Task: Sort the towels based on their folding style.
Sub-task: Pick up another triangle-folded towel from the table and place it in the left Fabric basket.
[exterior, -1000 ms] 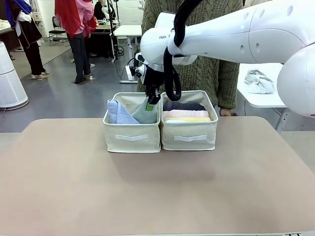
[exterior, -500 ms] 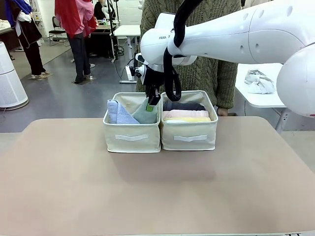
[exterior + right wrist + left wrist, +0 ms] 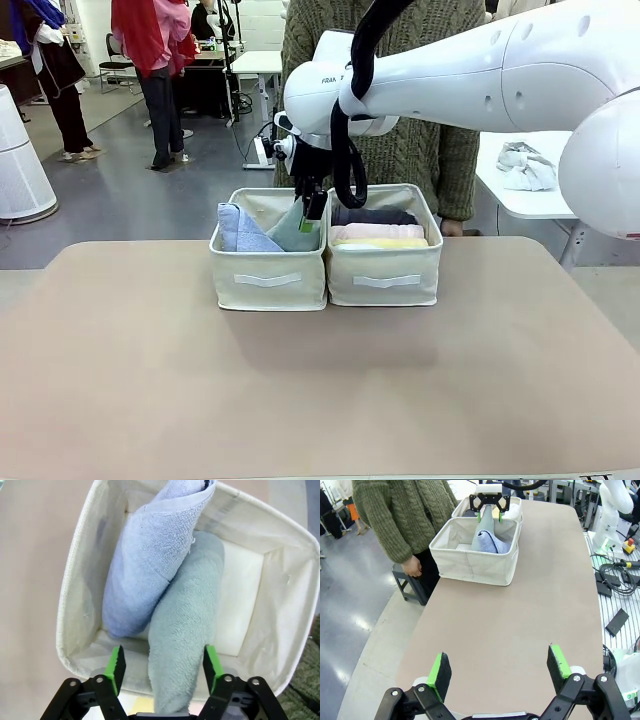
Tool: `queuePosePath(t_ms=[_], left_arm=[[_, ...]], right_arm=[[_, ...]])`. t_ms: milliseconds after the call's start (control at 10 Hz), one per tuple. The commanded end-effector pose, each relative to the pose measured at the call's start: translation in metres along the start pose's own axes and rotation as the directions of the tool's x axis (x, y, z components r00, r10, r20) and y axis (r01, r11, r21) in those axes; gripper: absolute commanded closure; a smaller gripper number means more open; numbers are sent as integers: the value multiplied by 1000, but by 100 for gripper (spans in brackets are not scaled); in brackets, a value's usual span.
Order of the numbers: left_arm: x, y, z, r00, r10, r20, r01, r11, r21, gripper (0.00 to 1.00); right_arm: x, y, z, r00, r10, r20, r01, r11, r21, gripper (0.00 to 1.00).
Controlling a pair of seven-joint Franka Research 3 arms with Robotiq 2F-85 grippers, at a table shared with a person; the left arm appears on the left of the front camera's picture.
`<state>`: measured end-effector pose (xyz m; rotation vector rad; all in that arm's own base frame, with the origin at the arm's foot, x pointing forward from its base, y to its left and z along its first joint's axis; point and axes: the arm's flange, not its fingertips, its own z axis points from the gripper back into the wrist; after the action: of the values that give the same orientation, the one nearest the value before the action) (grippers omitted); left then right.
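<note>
Two cream fabric baskets stand side by side at the far middle of the table. The left basket (image 3: pixel 267 280) holds a light blue towel (image 3: pixel 238 230) and a grey-teal towel (image 3: pixel 290 233), both cone-like and leaning together. The right basket (image 3: pixel 385 280) holds rolled towels: dark grey (image 3: pixel 375 215), pink (image 3: pixel 378 231), yellow (image 3: pixel 385 243). My right gripper (image 3: pixel 309 207) hangs over the left basket, open, its green pads (image 3: pixel 116 666) either side of the grey-teal towel (image 3: pixel 185 640). Beside it lies the light blue towel (image 3: pixel 145 565). My left gripper (image 3: pixel 499 669) is open over bare table, far from the baskets (image 3: pixel 470 560).
A person in a green knitted sweater (image 3: pixel 420 150) stands right behind the baskets, one hand (image 3: pixel 455 228) at the table's far edge. A crumpled grey-white cloth (image 3: pixel 525 165) lies on a white side table at the back right. The near half of the tabletop (image 3: pixel 320 390) is bare.
My right gripper's jaws have gone from shut to open around the grey-teal towel, which stays leaning in the left basket. The left arm has not moved.
</note>
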<state>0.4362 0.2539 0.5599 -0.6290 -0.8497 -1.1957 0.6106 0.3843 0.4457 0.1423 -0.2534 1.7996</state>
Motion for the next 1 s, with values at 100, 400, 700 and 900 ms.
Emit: queuePosePath(t_ms=[100,400,700,900], left_arm=[[1,-1,0,1000,-9,15,9,1000,2,0],[1,-1,0,1000,-9,15,9,1000,2,0],[1,-1,0,1000,-9,15,9,1000,2,0],[1,-1,0,1000,-9,15,9,1000,2,0]], right_arm=[[5,-7,3,1000,-16,-13,16,1000,3,0],[5,-8,4,1000,-18,-17,18,1000,7,0],[18,-3,42,998,55,11,-54,997,-59,0],[26,5,80,997,77,-7,-77,990,-122,0]])
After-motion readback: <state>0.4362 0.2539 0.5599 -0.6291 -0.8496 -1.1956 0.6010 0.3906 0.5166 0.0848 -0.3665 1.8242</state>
